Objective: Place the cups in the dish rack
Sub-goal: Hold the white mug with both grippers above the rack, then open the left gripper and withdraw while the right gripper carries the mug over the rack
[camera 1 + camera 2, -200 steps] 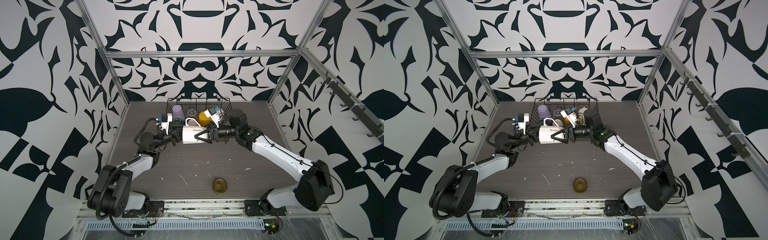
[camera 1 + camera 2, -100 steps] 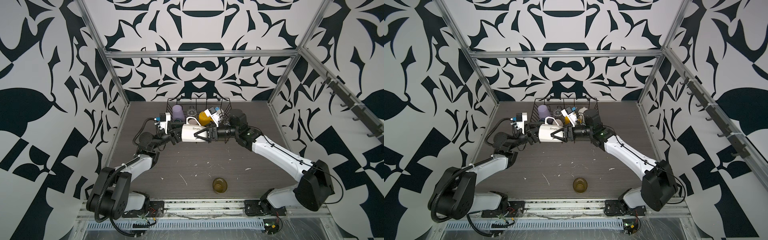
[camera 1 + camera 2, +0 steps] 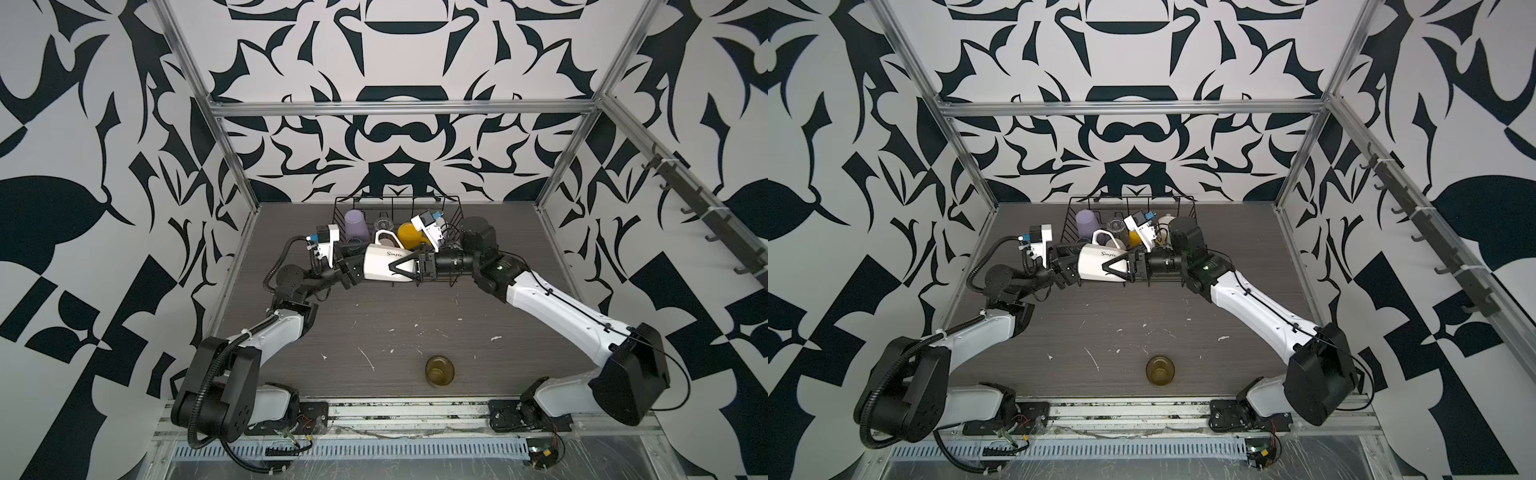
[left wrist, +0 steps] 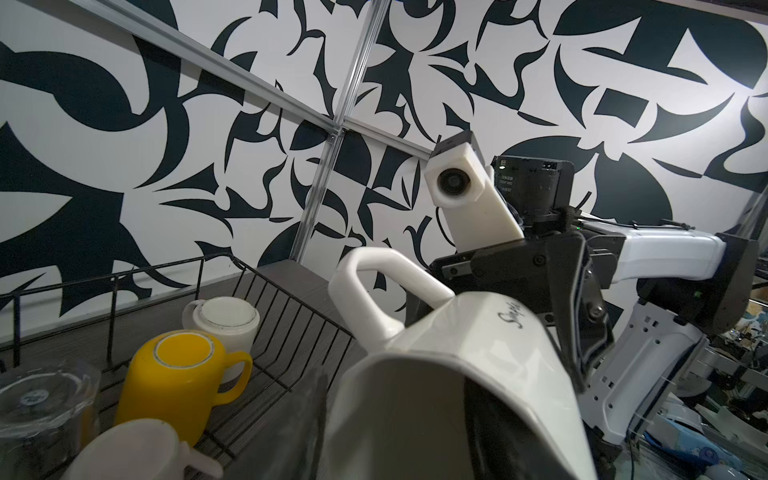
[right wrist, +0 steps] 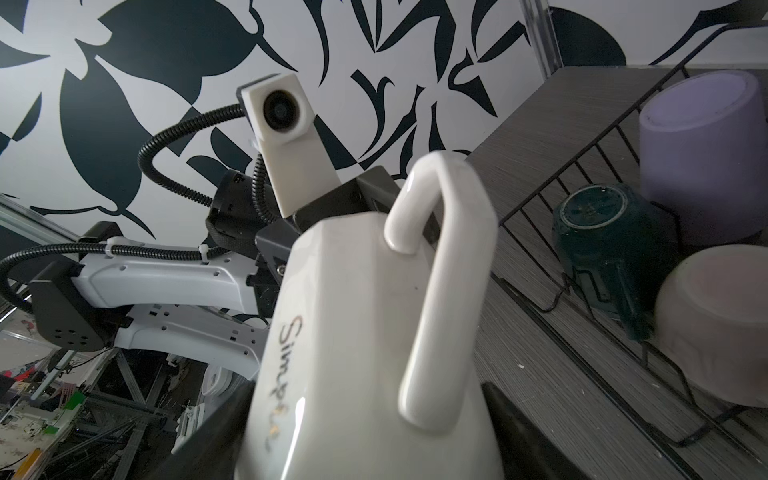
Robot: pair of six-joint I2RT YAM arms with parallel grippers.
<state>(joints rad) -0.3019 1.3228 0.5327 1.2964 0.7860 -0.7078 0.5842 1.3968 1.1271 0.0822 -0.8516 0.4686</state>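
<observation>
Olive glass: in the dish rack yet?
No, the olive glass stands alone on the table near its front edge, far from the dish rack at the back.

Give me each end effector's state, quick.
Left end effector: at the mouth of the white faceted mug; grip cannot be told.
Right end effector: closed on the white faceted mug.

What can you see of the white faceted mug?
The white faceted mug is glossy, ceramic-looking, with a squared loop handle and dark script reading Simple on its side. It lies horizontal in the air before the dish rack, handle up. The right gripper clamps its body from the base end; the left gripper sits at its open mouth, contact unclear.
</observation>
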